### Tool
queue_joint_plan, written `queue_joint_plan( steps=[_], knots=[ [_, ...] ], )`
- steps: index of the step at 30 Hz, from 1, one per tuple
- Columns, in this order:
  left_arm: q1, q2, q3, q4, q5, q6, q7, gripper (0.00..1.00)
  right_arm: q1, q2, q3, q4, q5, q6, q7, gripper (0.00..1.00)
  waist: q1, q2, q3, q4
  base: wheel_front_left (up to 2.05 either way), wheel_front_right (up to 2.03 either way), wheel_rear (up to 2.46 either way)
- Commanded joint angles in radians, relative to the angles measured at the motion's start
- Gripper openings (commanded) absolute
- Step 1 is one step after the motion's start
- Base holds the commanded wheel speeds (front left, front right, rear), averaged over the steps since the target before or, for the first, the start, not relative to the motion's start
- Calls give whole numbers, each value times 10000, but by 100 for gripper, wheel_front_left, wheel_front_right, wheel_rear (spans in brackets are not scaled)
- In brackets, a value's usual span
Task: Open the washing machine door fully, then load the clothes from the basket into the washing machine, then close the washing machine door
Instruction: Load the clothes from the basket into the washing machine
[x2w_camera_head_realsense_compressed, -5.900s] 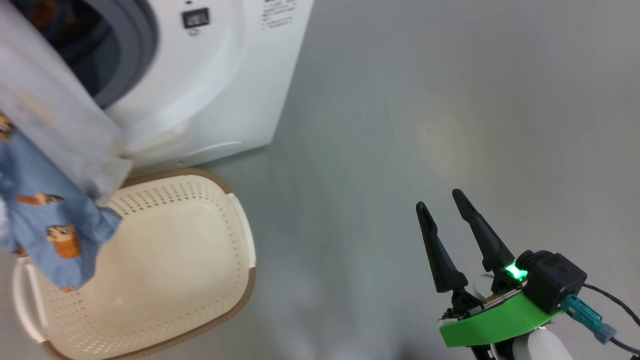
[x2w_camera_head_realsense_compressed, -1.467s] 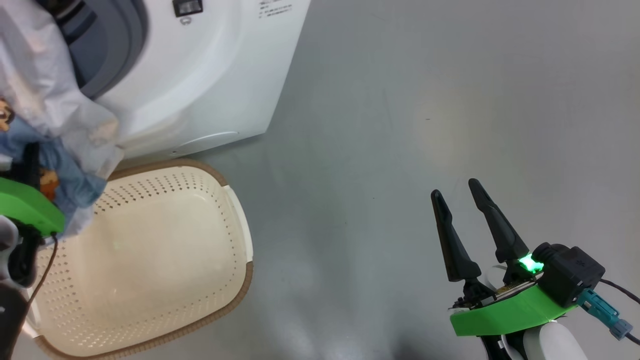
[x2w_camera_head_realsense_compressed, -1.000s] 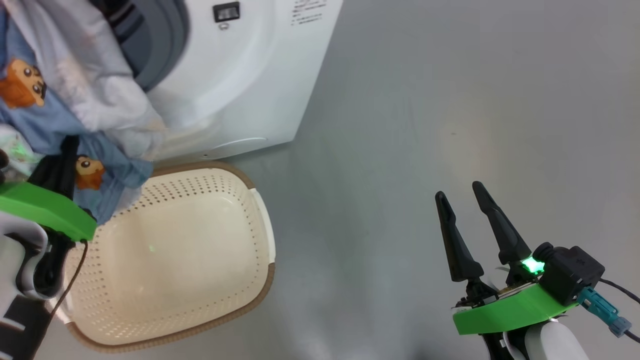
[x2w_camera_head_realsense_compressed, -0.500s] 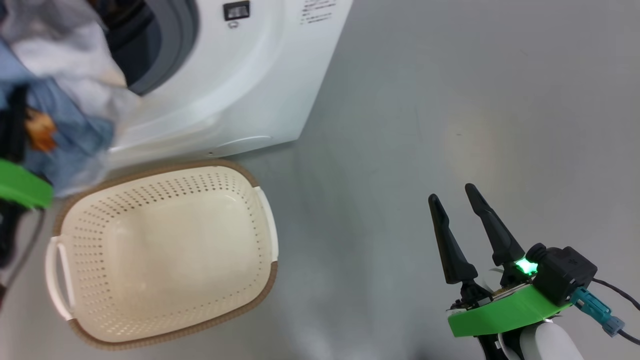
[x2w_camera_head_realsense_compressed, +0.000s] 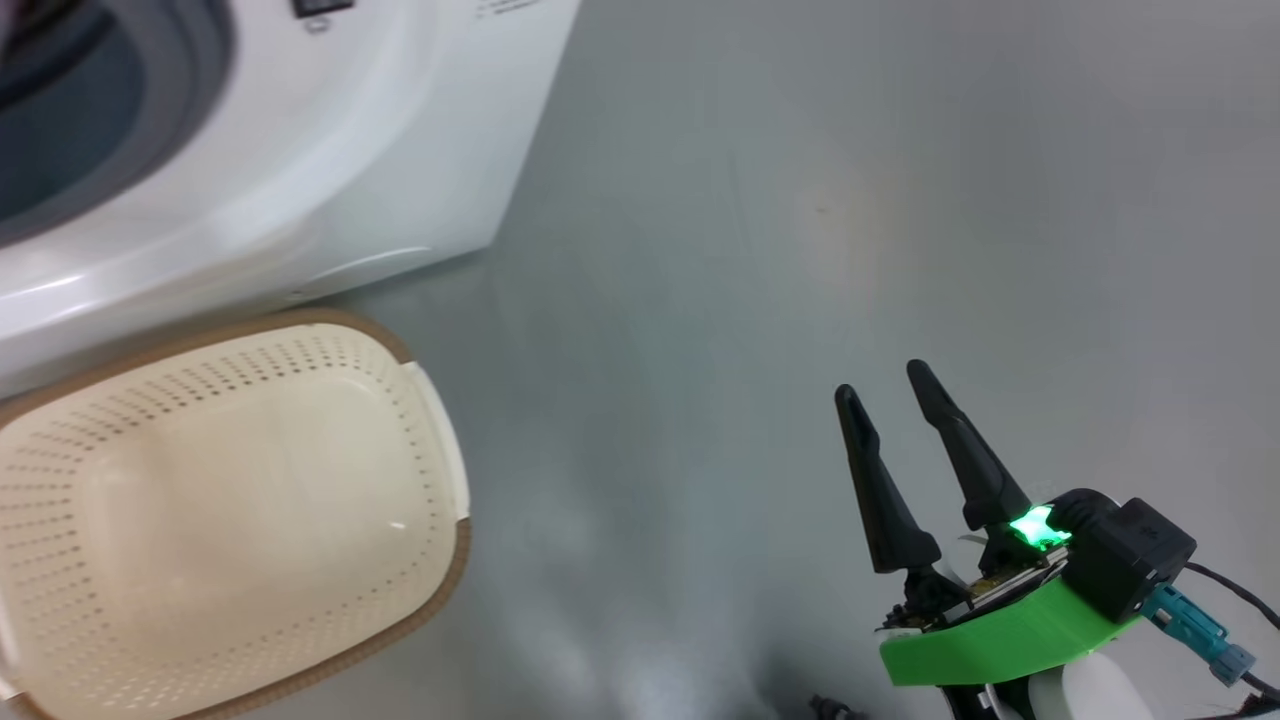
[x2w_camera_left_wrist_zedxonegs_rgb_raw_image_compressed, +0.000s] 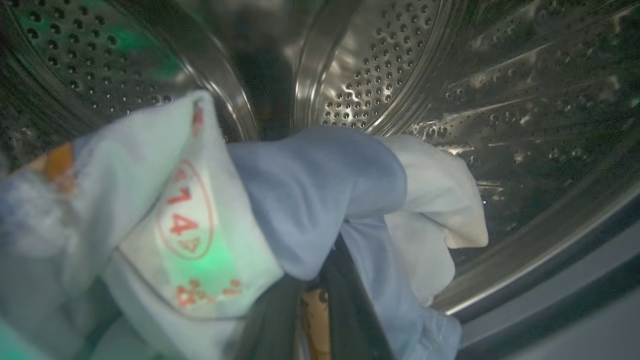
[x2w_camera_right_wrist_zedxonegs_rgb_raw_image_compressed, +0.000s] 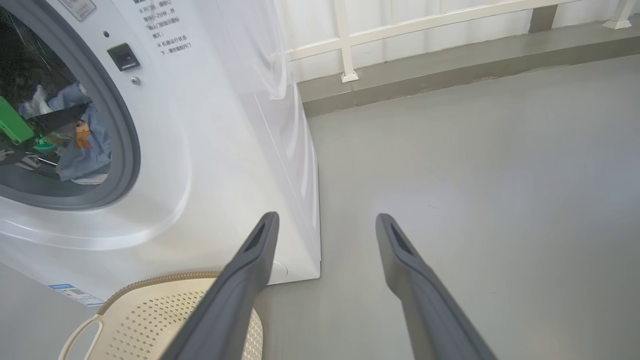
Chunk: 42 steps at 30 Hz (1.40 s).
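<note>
- Our left claw (x2w_camera_left_wrist_zedxonegs_rgb_raw_image_compressed: 311, 315) reaches inside the steel drum (x2w_camera_left_wrist_zedxonegs_rgb_raw_image_compressed: 380, 75) of the washing machine (x2w_camera_head_realsense_compressed: 300, 150). Its two dark fingers are drawn close together on the clothes (x2w_camera_left_wrist_zedxonegs_rgb_raw_image_compressed: 310, 190), with a strip of orange-printed cloth pinched between them.
- The bundle is made up of light blue fabric, a white piece and a pale panel with red print, and it drapes over the fingers. Their tips are buried in cloth, so we find it hard to judge how deep the grip goes.
- From the right wrist we see the bundle inside the ring of the grey gasket (x2w_camera_right_wrist_zedxonegs_rgb_raw_image_compressed: 127, 150), past the machine's open mouth.
- The basket (x2w_camera_head_realsense_compressed: 440, 590) stands on the grey floor (x2w_camera_head_realsense_compressed: 800, 250) just in front of the machine. Its perforated cream walls and smooth bottom are in plain sight, and its brown rim is close to the white front panel.
- Our right claw (x2w_camera_head_realsense_compressed: 880, 382) hovers above the floor, well to the right of the basket. Its fingers are spread wide, with grey floor showing between them.
- A small blue label (x2w_camera_right_wrist_zedxonegs_rgb_raw_image_compressed: 70, 292) marks the machine's lower front, and a white railing (x2w_camera_right_wrist_zedxonegs_rgb_raw_image_compressed: 345, 40) runs along the back wall.
</note>
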Motion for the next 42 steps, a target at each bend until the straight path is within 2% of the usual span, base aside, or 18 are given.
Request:
queue_joint_plan(
  steps=[1, 9, 10, 11, 19, 26, 42],
  knots=[
    [-401, 601, 356, -154, 172, 31, -149, 0, 311, -49, 249, -286, 89, 16, -48, 100, 0, 0, 329, -344, 0, 0, 0],
    [-1305, 701, 266, -21, 709, 33, -546, 0, 384, -49, 400, -432, 131, 16, -48, 100, 0, 0, 483, -586, 0, 0, 0],
    [-1357, 693, 228, 68, 728, 32, -501, 40, 390, -49, 410, -437, 127, 16, -48, 100, 0, 0, 487, -592, 0, 0, 0],
    [-1404, 683, 159, 178, 755, 32, -369, 100, 392, -49, 420, -434, 119, 16, -48, 100, 0, 0, 491, -588, 0, 0, 0],
    [-1518, 415, -279, 676, 868, 24, 113, 100, 244, -49, 413, -289, 64, 16, -48, 100, 0, 0, 398, -313, 0, 0, 0],
    [-980, -82, -324, 687, 412, 4, -138, 100, 62, -49, 215, -124, -60, 16, -48, 100, 0, 0, 68, 110, 0, 0, 0],
    [723, -389, -576, -170, -9, -24, -813, 100, -102, -49, -297, 301, -273, 16, -48, 100, 0, 0, -902, 895, 0, 0, 0]
  ],
)
